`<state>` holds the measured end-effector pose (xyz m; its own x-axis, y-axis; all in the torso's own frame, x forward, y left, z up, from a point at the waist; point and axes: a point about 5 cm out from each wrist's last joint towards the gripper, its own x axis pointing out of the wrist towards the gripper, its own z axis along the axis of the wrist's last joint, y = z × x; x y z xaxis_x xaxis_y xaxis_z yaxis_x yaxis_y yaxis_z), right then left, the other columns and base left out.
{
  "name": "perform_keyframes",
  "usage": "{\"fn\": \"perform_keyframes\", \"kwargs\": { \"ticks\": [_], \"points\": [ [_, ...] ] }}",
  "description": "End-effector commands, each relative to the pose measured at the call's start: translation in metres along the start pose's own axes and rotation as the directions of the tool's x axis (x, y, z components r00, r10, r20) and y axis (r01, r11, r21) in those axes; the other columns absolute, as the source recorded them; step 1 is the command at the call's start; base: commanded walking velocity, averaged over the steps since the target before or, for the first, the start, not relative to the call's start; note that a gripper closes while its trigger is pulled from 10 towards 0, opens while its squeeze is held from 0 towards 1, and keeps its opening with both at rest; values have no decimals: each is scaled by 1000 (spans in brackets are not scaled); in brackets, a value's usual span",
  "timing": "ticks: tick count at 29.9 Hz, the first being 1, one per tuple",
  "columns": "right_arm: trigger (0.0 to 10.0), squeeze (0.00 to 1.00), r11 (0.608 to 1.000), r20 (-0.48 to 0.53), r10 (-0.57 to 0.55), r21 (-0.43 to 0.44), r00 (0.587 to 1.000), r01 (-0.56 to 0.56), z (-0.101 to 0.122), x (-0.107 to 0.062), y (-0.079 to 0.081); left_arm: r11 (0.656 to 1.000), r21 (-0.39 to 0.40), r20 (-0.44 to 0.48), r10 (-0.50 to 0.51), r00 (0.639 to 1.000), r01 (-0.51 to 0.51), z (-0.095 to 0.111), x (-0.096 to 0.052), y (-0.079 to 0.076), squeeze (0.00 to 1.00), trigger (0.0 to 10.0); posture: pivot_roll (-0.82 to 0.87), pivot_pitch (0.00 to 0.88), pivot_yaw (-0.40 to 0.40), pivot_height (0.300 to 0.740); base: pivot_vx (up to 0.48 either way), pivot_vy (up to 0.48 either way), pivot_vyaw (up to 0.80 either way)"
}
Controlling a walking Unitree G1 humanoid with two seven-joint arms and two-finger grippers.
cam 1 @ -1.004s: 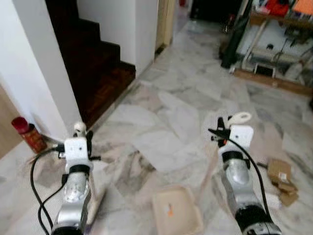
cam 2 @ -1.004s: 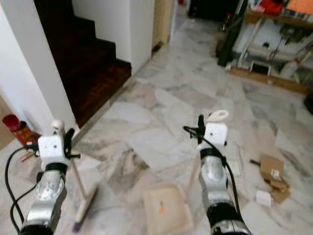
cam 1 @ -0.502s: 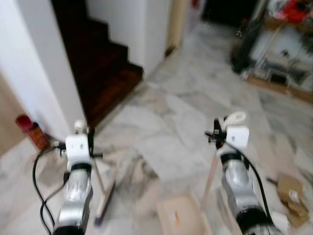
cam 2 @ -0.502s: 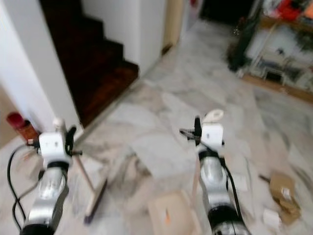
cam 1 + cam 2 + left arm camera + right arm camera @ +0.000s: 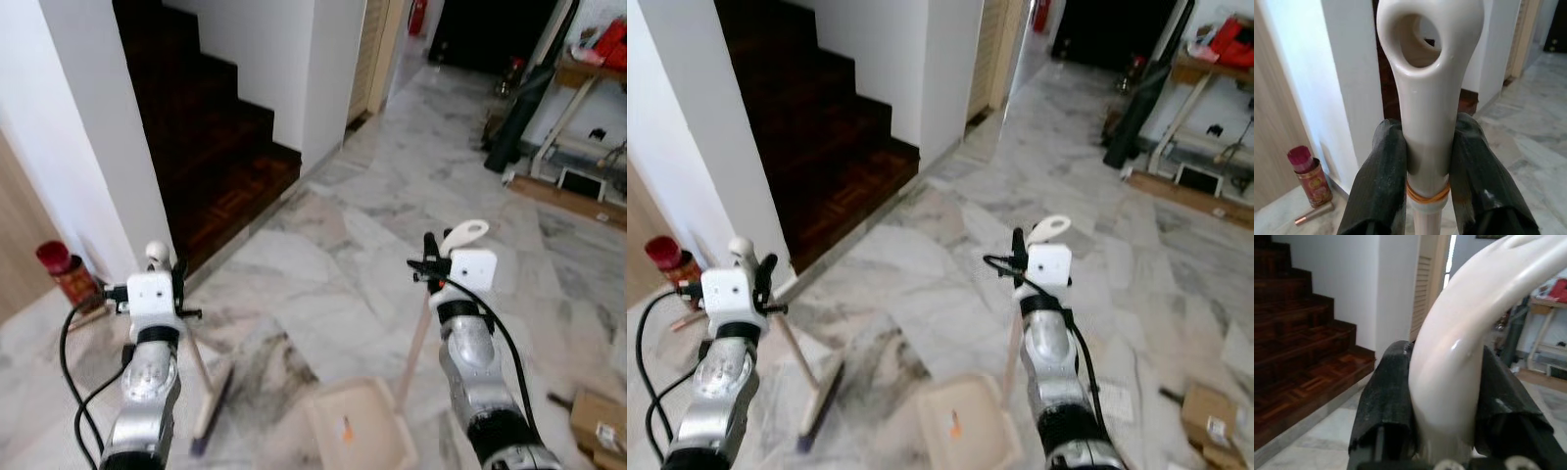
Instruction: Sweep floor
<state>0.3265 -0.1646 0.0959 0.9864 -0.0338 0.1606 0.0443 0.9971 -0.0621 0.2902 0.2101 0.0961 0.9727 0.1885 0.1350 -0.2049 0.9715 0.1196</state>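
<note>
Since a second ago the view has swung toward the stairs (image 5: 211, 147), the cardboard scraps (image 5: 598, 426) sliding to the edge. Left hand (image 5: 1427, 169) grips the broom (image 5: 201, 377), right hand (image 5: 1447, 406) the dustpan (image 5: 358, 431); both rest on the floor (image 5: 333, 255). Carrying step; next, turn back to the scraps and sweep.

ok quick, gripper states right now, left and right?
Left gripper: shut on the broom handle, near its top.
Right gripper: shut on the dustpan handle; the dustpan rests on the floor.
</note>
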Motion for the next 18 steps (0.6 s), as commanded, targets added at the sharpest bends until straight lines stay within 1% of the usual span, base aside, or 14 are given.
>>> {"fn": "perform_keyframes", "kwargs": {
  "ticks": [1, 9, 18],
  "points": [
    [10000, 0, 998, 15, -56, 23, 998, 56, 3, 2, -9, 1000, 22, 48, -20, 999, 19, 13, 8, 0, 0, 10000, 117, 0, -33, 740, 319, 0, 0],
    [10000, 0, 995, 6, -93, 27, 996, 92, -1, -4, -12, 998, 26, 46, -57, 997, 56, 15, 12, -6, 0, 10000, 105, 0, -8, 740, 314, 0, 0],
    [10000, 0, 996, 3, -84, 23, 996, 84, -1, -3, -11, 998, 15, 47, -59, 997, 59, 15, 12, -9, 0, 10000, 113, 0, -25, 740, 315, 0, 0]
  ]
}}
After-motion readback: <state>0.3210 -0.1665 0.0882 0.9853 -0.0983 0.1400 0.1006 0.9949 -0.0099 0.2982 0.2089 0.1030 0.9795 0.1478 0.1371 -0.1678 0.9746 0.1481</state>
